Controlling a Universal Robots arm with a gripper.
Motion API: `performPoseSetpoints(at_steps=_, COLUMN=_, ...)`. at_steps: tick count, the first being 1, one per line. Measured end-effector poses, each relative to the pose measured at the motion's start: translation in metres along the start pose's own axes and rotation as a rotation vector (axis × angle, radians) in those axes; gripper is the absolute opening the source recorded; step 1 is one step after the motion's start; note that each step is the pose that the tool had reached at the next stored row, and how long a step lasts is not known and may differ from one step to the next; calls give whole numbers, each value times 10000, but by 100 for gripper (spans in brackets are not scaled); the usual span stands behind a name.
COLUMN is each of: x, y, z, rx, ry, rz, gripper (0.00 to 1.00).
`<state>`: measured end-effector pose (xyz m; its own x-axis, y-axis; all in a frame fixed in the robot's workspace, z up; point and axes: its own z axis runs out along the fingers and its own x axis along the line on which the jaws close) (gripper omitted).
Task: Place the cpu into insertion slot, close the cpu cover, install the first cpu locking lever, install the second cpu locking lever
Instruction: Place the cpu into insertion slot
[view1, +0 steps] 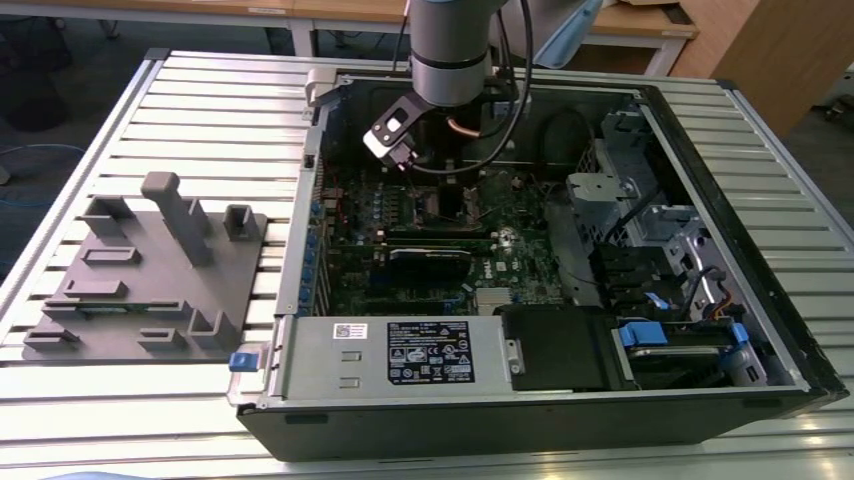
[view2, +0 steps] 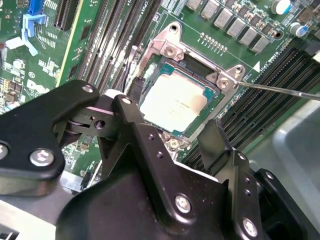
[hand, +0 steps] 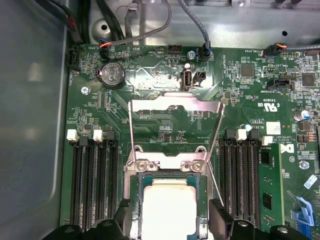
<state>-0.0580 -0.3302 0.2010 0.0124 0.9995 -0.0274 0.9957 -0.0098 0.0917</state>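
Table (view1: 200, 90): slatted metal top carrying the open computer case, with the insertion slot inside that case.
Computer case (view1: 534, 420): lies on its side with the lid off, its walls well apart from the insertion slot on every side.
Grey fixture (view1: 147, 290): outside the case, far from the insertion slot toward the exterior view's left.
Power supply (view1: 334, 360): grey box between the insertion slot and the case's near wall in the exterior view.
Arm (view1: 447, 60): comes down into the case over the insertion slot.
Circuit board (hand: 150, 75): green, surrounding the insertion slot.
Gripper (view2: 170, 120) (hand: 170, 212): black fingers (view2: 127, 107) spread apart, one on each side of the insertion slot, pinching nothing.
Memory slots (hand: 95, 185): long black rows flanking the insertion slot on two sides.
Cpu cover (hand: 175, 102): raised off the insertion slot, hinged at the slot's edge farthest from the fingers, with green board showing through its window.
Insertion slot (hand: 170, 176) (view2: 197, 61): silvery rim, with a dark strip showing beside the chip.
Cpu (view2: 180, 102) (hand: 169, 207): lies flat inside the insertion slot, pale metal top up, between the spread fingers.
Locking lever (view2: 280, 91): thin rod running out from a corner of the insertion slot over the memory slots.
Coin battery (hand: 112, 75): on the board, beyond the raised cover from the insertion slot.
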Motion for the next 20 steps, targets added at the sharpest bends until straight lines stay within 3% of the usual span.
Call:
performPoseSetpoints(at_steps=6, x=-1, y=1, z=-8, rx=2, ry=-3, rz=-1, gripper=70)
performPoseSetpoints(at_steps=8, x=-1, y=1, z=-10, rx=1, ry=-3, rz=-1, gripper=57)
performPoseSetpoints(at_steps=12, x=-1, y=1, z=-14, rx=1, ry=-2, rz=0, gripper=46)
performPoseSetpoints(at_steps=20, x=-1, y=2, z=-24, rx=2, ry=-3, rz=0, gripper=11)
